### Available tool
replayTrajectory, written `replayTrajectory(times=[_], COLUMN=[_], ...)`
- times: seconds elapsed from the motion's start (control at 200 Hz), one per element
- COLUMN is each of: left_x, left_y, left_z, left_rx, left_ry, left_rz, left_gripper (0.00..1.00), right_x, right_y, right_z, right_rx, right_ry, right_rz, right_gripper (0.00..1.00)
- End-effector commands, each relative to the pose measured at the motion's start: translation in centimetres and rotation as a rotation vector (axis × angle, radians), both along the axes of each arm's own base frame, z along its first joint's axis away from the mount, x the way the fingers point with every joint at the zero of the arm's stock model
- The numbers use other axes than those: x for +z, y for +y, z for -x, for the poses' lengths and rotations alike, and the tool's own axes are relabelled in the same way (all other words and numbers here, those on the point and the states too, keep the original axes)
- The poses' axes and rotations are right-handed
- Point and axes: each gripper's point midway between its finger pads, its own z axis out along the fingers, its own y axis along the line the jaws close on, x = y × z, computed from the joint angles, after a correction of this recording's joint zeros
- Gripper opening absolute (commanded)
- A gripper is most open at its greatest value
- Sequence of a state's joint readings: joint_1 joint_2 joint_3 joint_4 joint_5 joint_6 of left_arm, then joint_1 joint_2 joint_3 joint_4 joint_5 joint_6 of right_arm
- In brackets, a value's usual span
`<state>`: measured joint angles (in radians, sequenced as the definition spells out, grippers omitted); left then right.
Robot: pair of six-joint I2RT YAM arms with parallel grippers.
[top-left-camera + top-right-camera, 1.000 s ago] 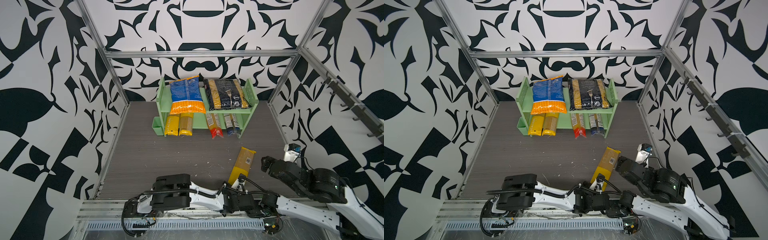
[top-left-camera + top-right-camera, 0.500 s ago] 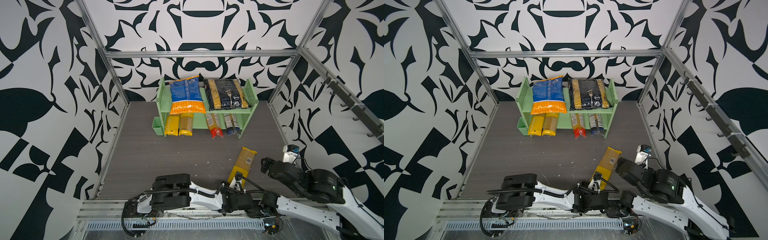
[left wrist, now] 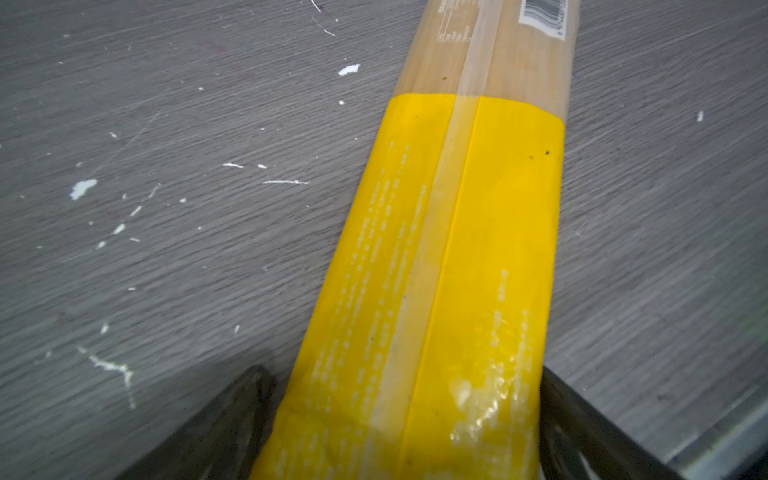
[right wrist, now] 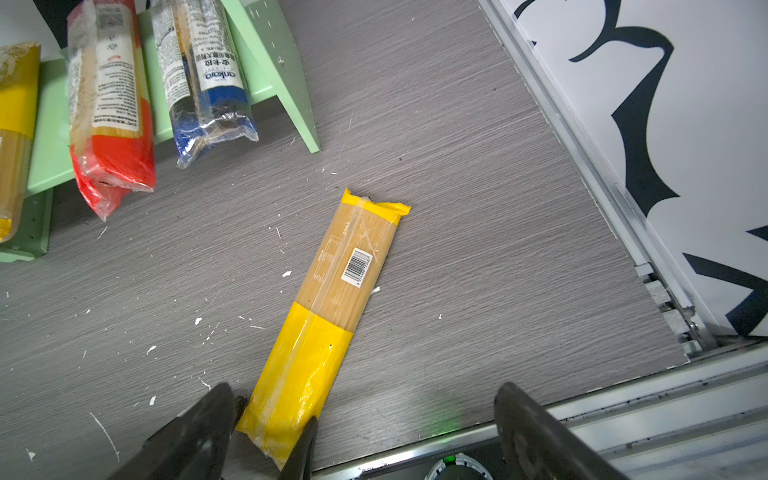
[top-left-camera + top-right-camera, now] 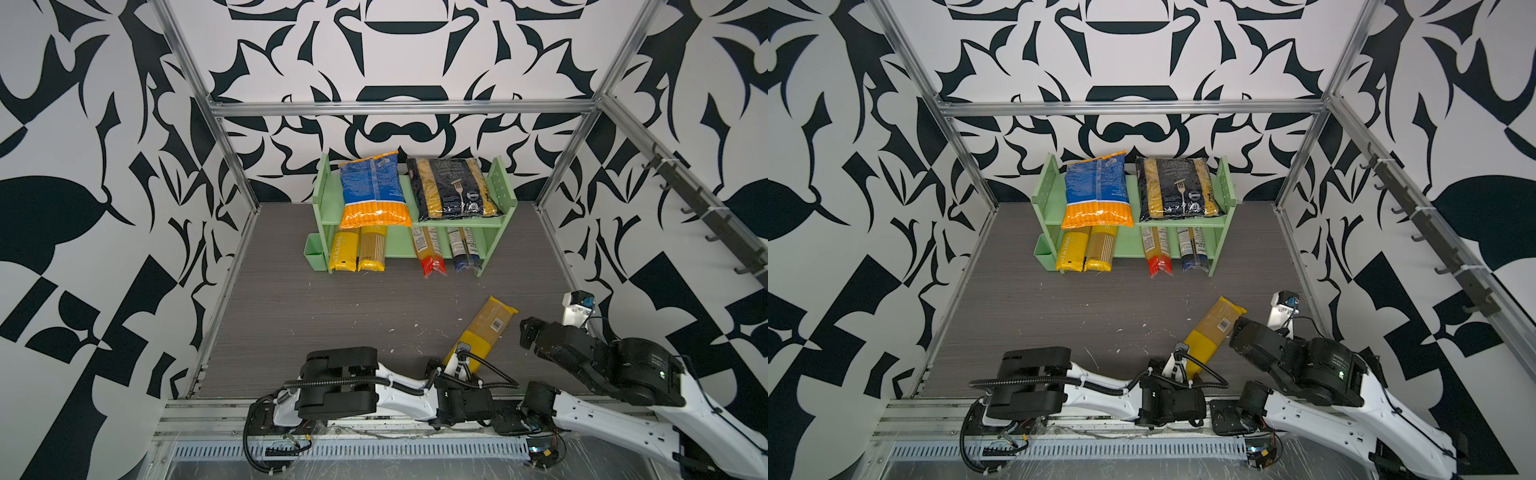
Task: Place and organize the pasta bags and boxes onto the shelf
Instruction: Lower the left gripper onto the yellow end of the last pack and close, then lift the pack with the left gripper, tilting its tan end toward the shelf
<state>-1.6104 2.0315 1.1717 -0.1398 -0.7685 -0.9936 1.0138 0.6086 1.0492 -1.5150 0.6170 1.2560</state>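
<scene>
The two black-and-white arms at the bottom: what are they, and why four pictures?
They are robot arms, each ending in a two-fingered gripper. Two pictures look down from one overhead camera pair; two come from cameras on the arms' wrists. On the grey table stands a pale green shelf. Its top tier holds a blue-orange bag and a black penne bag; its lower tier a yellow pack, a tan pack, a red-ended pack and a blue-ended pack of spaghetti. One more spaghetti pack, yellow at its near end, lies loose on the table. The left gripper is open, fingers either side of that yellow end, not lifting it. The right gripper hangs open, holding nothing.
</scene>
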Motion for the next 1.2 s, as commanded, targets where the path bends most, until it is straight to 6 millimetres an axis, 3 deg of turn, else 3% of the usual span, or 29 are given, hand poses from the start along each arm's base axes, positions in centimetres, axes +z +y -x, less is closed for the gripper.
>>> replayTrajectory(times=[0.0,0.595,0.705,0.815,0.865,1.055,1.14,1.195], left_x=[-3.3,-6.7,-7.4,-7.9,-8.0,-8.3,-7.9,-7.4], left_y=[3.1,1.9,2.0,2.3,2.5,3.2,3.4,3.5], left_z=[0.8,3.1,3.2,3.3,3.3,3.1,2.8,2.5], left_rx=[-0.024,-0.199,-0.202,-0.193,-0.187,-0.17,-0.159,-0.151], left_ry=[0.057,0.136,0.147,0.162,0.164,0.159,0.145,0.13], left_rz=[-0.131,-0.038,-0.033,-0.017,-0.015,-0.017,-0.025,-0.03], left_gripper=[0.99,0.98,0.86,0.64,0.48,0.21,0.0,0.0], right_x=[-1.4,-2.2,-2.0,-1.7,-1.5,-0.8,-0.9,-0.9], right_y=[-3.9,-3.9,-3.7,-3.6,-3.5,-3.2,-3.0,-2.9], right_z=[2.4,2.9,2.8,2.6,2.5,2.1,2.0,2.0], right_rx=[-0.003,0.001,-0.001,0.002,0.005,0.01,0.011,0.01], right_ry=[0.108,0.141,0.145,0.144,0.141,0.136,0.143,0.142], right_rz=[0.176,0.164,0.171,0.183,0.191,0.209,0.211,0.207], right_gripper=[1.0,1.0,1.0,1.0,1.0,1.0,1.0,1.0])
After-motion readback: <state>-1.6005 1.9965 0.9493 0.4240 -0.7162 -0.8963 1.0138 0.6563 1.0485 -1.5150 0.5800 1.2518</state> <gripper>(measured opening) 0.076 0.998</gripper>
